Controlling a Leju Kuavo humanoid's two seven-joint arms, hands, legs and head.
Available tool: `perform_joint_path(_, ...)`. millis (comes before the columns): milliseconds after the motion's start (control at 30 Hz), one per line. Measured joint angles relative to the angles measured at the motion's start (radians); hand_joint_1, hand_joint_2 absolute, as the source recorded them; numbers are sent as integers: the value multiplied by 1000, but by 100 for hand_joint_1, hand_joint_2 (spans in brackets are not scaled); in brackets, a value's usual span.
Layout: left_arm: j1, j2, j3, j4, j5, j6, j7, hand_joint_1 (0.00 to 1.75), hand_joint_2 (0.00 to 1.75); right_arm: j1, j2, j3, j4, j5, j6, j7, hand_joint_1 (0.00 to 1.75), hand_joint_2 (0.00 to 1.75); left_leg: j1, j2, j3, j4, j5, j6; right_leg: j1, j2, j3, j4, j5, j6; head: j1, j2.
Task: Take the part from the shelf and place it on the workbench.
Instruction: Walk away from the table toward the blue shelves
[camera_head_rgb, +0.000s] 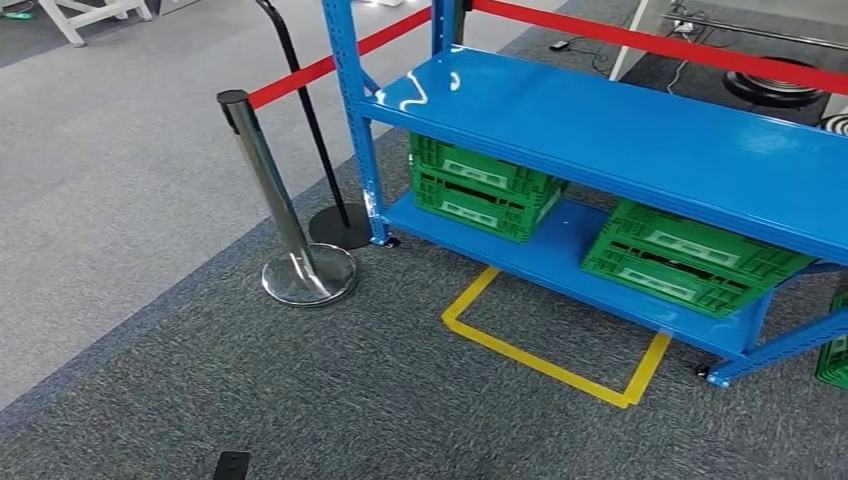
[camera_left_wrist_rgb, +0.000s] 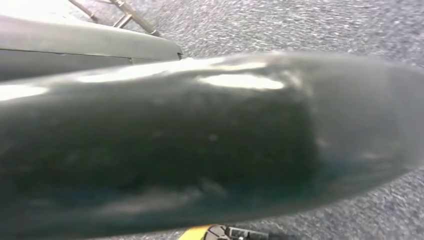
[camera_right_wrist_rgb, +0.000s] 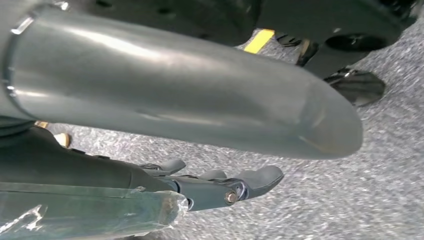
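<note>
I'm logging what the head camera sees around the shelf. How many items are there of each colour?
Green crates: 5 (two lower-shelf left, two lower-shelf right, one cut off at the right edge)
Blue shelf unit: 1
Silver barrier post: 1
Black barrier post: 1
Yellow floor marking: 1
Total: 9

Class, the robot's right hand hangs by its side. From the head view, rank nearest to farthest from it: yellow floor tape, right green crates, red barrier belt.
1. yellow floor tape, on the carpet, in front.
2. green crates, right side of the lower shelf.
3. red barrier belt, behind the shelf.
</note>
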Motion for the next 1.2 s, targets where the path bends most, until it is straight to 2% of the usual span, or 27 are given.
perform_joint_path(33, -1, 0, 0, 0, -1, 0, -1, 0, 0, 0, 0, 0, 0, 0, 0, 0, 0, 0, 2, -22, -9, 22, -18, -6, -3, 12, 0, -3, 3, -6, -2, 0)
perform_joint_path(100, 0, 0, 0, 0, -2, 0, -2, 0, 0, -4, 0, 0, 0, -1, 0, -1, 0, 0, 4, -76, -56, 125, -76, -15, -7, 36, -1, -6, 8, -15, -7, 0)
perform_joint_path(133, 2, 0, 0, 0, -2, 0, -2, 0, 0, -5, 0, 0, 0, -2, 0, -1, 0, 0, 5, -87, -89, 190, -104, -16, -7, 49, -2, -6, 9, -17, -9, 0)
perform_joint_path(167, 4, 0, 0, 0, -2, 0, -2, 0, 0, -5, 0, 0, 0, -2, 1, -1, 0, 0, 5, -91, -115, 239, -117, -17, -7, 63, -3, -6, 10, -18, -9, 0)
perform_joint_path(200, 5, 0, 1, 0, -1, 0, -2, 0, 0, -4, 0, 0, 0, -2, 1, 0, 0, 0, 5, -93, -129, 258, -111, -17, -7, 78, -4, -6, 10, -18, -9, 0)
perform_joint_path(233, 6, 0, 1, 0, -2, 0, -2, 0, 0, -3, 0, 0, 0, -3, 1, 2, 0, 0, 5, -96, -125, 241, -87, -16, -7, 93, -4, -6, 11, -17, -9, 0)
perform_joint_path(267, 6, 0, 1, 0, -3, 0, -2, 0, 0, -2, 0, 0, 0, -3, 1, 4, 0, 0, 6, -102, -106, 194, -51, -13, -7, 108, -4, -5, 13, -15, -9, 0)
perform_joint_path(333, 4, 1, 1, 0, -5, -1, -2, 0, 0, -2, 0, 0, 0, -3, 1, 9, 0, 0, 11, -152, -52, 68, 10, -6, -7, 135, -7, -4, 16, -8, -9, 0)
perform_joint_path(400, 3, 1, 1, 0, -6, -1, -3, 0, 0, -3, 0, 0, 0, -3, 1, 12, 0, 0, 14, -193, -25, 1, 24, -1, -8, 158, -15, -4, 20, 5, -8, 0)
perform_joint_path(433, 3, 1, 2, 0, -6, -1, -3, 0, 0, -2, 0, 0, 0, -3, 1, 13, 0, 0, 13, -192, -24, -7, 22, 3, -9, 169, -19, -7, 23, 13, -8, 0)
perform_joint_path(467, 3, 0, 2, 0, -6, -2, -4, 0, 0, 0, 0, 0, 0, -3, 1, 13, 0, 0, 12, -180, -24, -8, 25, 8, -12, 179, -24, -10, 27, 20, -8, 0)
perform_joint_path(500, 2, 0, 2, 0, -6, -2, -4, 0, 0, 3, 0, 0, 0, -3, 1, 14, 0, 0, 12, -168, -23, -12, 28, 15, -13, 170, -30, -8, 26, 26, -7, 0)
perform_joint_path(533, 1, 0, 2, 0, -6, -3, -4, 0, 0, 4, 0, 0, 0, -3, 1, 14, 0, 0, 12, -155, -21, -15, 31, 22, -12, 146, -41, 9, 14, 31, -5, 0)
perform_joint_path(600, 3, 0, 3, 0, -6, -4, -4, 0, 0, 3, 0, 0, 0, -3, 1, 15, 0, 0, 11, -123, -20, -18, 32, 31, -8, 77, -90, 108, -48, 37, 1, 0)
perform_joint_path(633, 5, 0, 3, 0, -6, -4, -4, 0, 0, 1, 0, 0, 0, -3, 1, 15, 0, 0, 9, -107, -20, -18, 31, 34, -7, 56, -123, 180, -86, 40, 3, 0)
perform_joint_path(667, 6, 0, 4, 0, -6, -4, -4, 0, 0, 0, 0, 0, 0, -3, 1, 15, 0, 0, 8, -90, -20, -18, 30, 35, -7, 48, -151, 242, -113, 42, 3, 0)
perform_joint_path(700, 7, 0, 4, 0, -6, -4, -4, 0, 0, 1, 0, 0, 0, -3, 1, 15, 0, 0, 7, -75, -19, -18, 29, 35, -7, 44, -163, 275, -121, 43, 3, 0)
perform_joint_path(733, 7, 0, 5, 0, -6, -4, -4, 0, 0, 2, 0, 0, 0, -3, 1, 15, 0, 0, 7, -61, -18, -17, 28, 34, -7, 42, -154, 267, -109, 44, 3, 0)
perform_joint_path(800, 5, -1, 5, 0, -6, -6, -4, 0, 0, 4, -1, 0, 0, -3, 1, 15, 0, 0, 7, -37, -10, -17, 23, 28, -7, 19, -77, 141, -48, 42, 4, 0)
perform_joint_path(867, 4, -1, 5, 0, -5, -6, -5, 0, 0, 1, -1, 0, 0, -3, 1, 15, 0, 0, 2, -17, -2, -15, 15, 18, -4, -13, -4, 24, -9, 32, 2, 0)
perform_joint_path(900, 4, -1, 6, 0, -4, -6, -6, 0, 0, 0, -1, 0, 0, -3, 1, 14, 0, 0, 0, -9, 1, -14, 13, 13, -2, -20, 10, 1, -4, 26, 1, 0)
perform_joint_path(967, 1, 0, 8, 0, -1, -5, -11, 0, 0, 0, -1, 0, 0, -4, 3, 14, 0, 0, -1, 5, 5, -16, 12, 4, 0, -3, 6, -2, -3, 12, -1, 0)
perform_joint_path(1000, -2, -1, 9, 0, 1, -4, -14, 0, 0, 0, -1, 0, 0, -4, 3, 14, 0, 0, 1, 1, 7, -14, 8, -1, -1, 6, 4, -2, -1, 5, -1, 0)
perform_joint_path(1067, -3, -1, 10, 0, 3, -6, -20, 0, 0, 0, -1, 0, 0, -4, 3, 13, 0, 0, 5, -37, -13, 32, -28, -13, -6, 26, 3, -5, 4, -7, -4, 0)
perform_joint_path(1133, -2, -1, 15, 0, 11, -12, -26, 0, 0, -2, -1, 0, 0, -4, 3, 12, 0, 0, 7, -80, -72, 157, -94, -18, -8, 47, 0, -5, 7, -14, -8, 0)
perform_joint_path(1167, -1, -1, 20, 0, 19, -17, -31, 0, 0, -2, -1, 0, 0, -4, 3, 12, 0, 0, 7, -88, -107, 225, -119, -18, -8, 60, -1, -5, 7, -15, -8, 0)
perform_joint_path(1200, 0, -1, 26, 0, 30, -22, -38, 0, 0, -1, -1, 0, 0, -4, 3, 13, 0, 0, 7, -91, -132, 269, -127, -18, -7, 73, -2, -5, 8, -16, -8, 0)
